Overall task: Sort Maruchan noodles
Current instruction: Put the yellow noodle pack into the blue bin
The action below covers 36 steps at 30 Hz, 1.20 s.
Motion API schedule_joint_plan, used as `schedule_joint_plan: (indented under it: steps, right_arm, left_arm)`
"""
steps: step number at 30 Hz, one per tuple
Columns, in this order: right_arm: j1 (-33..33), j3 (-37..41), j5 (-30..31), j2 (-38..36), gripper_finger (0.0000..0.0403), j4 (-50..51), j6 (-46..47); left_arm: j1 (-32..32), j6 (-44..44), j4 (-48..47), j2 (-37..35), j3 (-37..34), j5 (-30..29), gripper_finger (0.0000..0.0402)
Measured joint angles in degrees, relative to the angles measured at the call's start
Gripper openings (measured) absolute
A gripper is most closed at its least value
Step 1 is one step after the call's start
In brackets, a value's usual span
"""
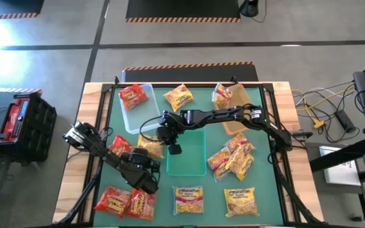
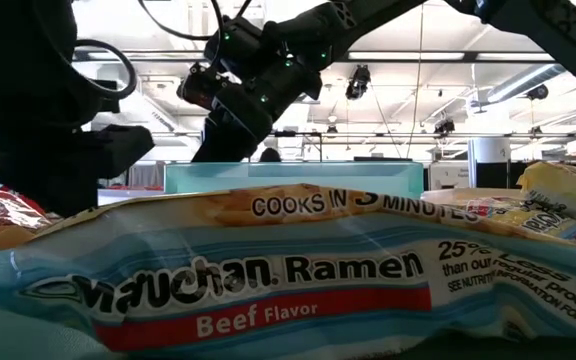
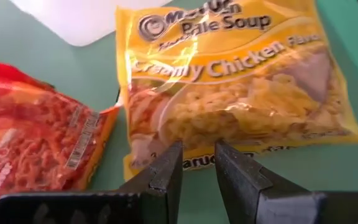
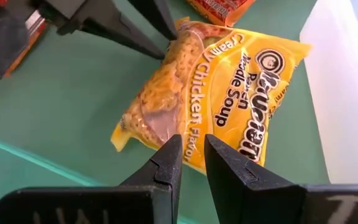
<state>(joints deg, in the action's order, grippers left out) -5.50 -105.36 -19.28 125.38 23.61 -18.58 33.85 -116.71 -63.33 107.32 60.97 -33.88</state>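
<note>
1. We see the Creamy Chicken packet (image 4: 213, 99) flat on the green mat (image 4: 55, 118), beside the clear bin (image 4: 347, 93).
2. Our left gripper (image 3: 197, 163) and right gripper (image 4: 192, 155) hover at its opposite edges, fingers narrowly parted, holding nothing.

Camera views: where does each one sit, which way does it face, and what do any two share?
High: overhead, straight down; both arms over green mat.
Low: tabletop level, beef packet close; arms above.
Left wrist: left gripper over Creamy Chicken packet.
Right wrist: right gripper over same packet; left fingers opposite.
</note>
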Motion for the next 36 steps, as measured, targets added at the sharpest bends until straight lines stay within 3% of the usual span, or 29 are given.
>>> schedule_joint_plan:
  steps: [13, 25, 36]
  right_arm:
    - [-0.02, 0.0, -0.12, 0.0, 0.0059, 0.03, 3.59]
    - [-2.59, 0.0, -0.18, -2.22, 0.0059, 7.43, 4.14]
    - [-3.65, -0.02, -0.58, -3.45, 0.0059, 8.21, 6.0]
  left_arm:
    - [1.49, -11.37, 2.58, -4.81, 4.14, -3.25, 0.0076]
    - [-3.36, -13.24, 8.32, -9.25, -2.5, -3.03, 0.0075]
    - [-8.23, -11.31, 20.26, -15.6, -12.5, -1.01, 0.0075]
